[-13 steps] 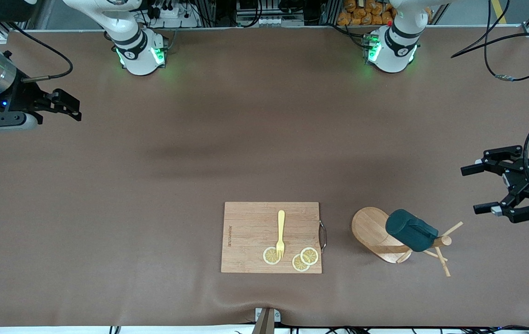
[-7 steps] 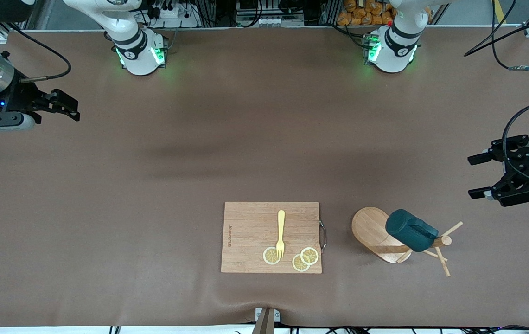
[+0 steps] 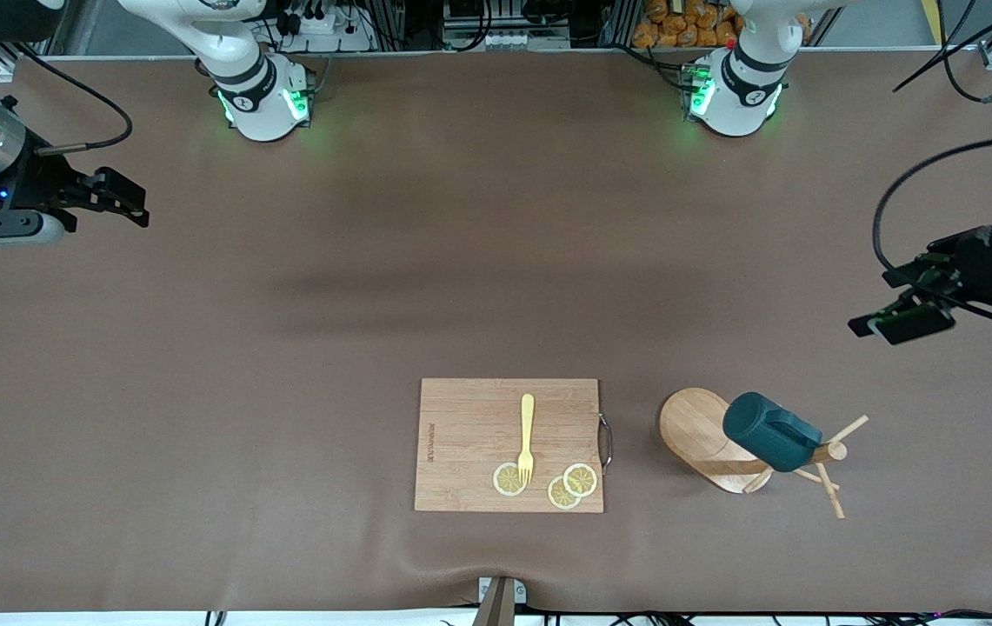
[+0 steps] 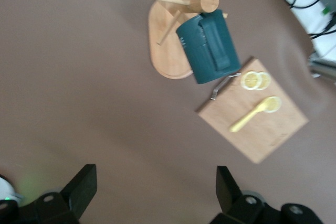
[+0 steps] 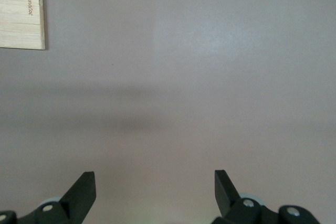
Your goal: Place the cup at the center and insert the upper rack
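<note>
The left gripper [image 3: 900, 313], fingers spread wide and empty, has drawn back toward the table's edge. The cup [image 3: 769, 430] still hangs on the mug tree [image 3: 717, 443]. The right gripper [image 3: 117, 200] waits, wide apart, empty.

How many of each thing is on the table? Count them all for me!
Cup: 1
Mug tree: 1
Cutting board: 1
Fork: 1
Lemon slices: 3
Total: 7
</note>
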Robot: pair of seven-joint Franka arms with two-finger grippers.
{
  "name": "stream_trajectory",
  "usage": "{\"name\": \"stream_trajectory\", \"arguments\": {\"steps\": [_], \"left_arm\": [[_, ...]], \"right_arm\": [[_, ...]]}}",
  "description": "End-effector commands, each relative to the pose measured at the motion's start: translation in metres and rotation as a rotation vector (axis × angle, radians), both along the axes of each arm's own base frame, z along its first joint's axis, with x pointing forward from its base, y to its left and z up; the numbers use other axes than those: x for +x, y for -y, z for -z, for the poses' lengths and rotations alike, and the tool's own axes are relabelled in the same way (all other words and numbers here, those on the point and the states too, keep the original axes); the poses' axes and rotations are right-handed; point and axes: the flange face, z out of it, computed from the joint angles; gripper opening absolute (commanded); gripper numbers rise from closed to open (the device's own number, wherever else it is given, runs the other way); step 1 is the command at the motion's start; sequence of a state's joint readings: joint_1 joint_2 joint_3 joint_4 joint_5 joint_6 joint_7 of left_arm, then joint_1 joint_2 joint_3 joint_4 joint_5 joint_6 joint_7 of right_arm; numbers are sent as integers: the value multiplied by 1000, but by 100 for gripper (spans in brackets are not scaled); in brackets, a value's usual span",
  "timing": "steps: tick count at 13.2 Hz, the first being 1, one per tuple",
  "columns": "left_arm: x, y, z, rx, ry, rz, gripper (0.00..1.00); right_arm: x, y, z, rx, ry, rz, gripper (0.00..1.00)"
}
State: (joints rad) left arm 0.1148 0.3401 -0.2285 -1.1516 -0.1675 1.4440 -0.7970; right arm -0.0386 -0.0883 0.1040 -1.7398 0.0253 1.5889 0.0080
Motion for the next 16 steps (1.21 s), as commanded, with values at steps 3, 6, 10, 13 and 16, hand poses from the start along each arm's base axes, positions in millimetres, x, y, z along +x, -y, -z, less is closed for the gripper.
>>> {"name": "stream_trajectory", "arguments": {"steps": [3, 6, 10, 13, 16], "left_arm": [[-25, 10, -5, 211, -2, 289, 100], [-36, -12, -14, 280, 11, 452, 100], [-55, -47, -29, 269, 31, 564, 100], [-78, -47, -30, 271, 77, 571, 100], [-99, -42, -29, 246, 108, 584, 100]], "right_arm": [[-7, 1, -5, -4, 3, 13, 100], [-6, 4, -3, -3, 0, 16, 100], [-7, 0, -4, -4, 0, 10, 100], [-6, 0, -3, -3, 4, 10, 100], [-4, 1, -2, 0, 9, 13, 100]]}}
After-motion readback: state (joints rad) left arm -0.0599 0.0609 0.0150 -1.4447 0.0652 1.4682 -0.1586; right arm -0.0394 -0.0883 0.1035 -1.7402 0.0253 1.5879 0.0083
